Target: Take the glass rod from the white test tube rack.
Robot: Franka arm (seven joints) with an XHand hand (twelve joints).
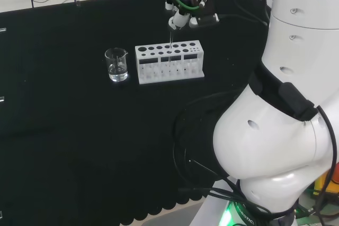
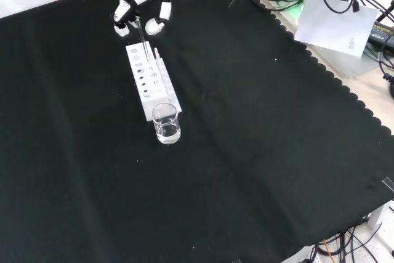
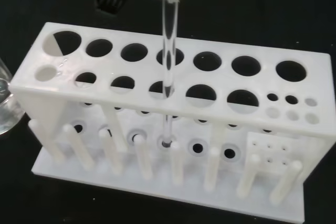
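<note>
We note the hand (image 1: 183, 17) open around the top of the glass rod (image 3: 168, 61), which stands upright through a hole in the white test tube rack (image 1: 169, 62), its lower end seated in the base; vertical, we judge, for a clean lift. A beaker (image 1: 116, 64) sits beside the rack on the surface (image 1: 79, 130)

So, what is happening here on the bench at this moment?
A robot arm's hand is above a white test tube rack on the black cloth and has its open fingers around the top of a clear glass rod. The rod stands about upright and passes through one of the rack's holes, with its lower end near the rack's base, so it is not out yet. A small glass beaker stands beside one end of the rack; it seems to hold a little clear liquid, and nothing touches it.
</note>
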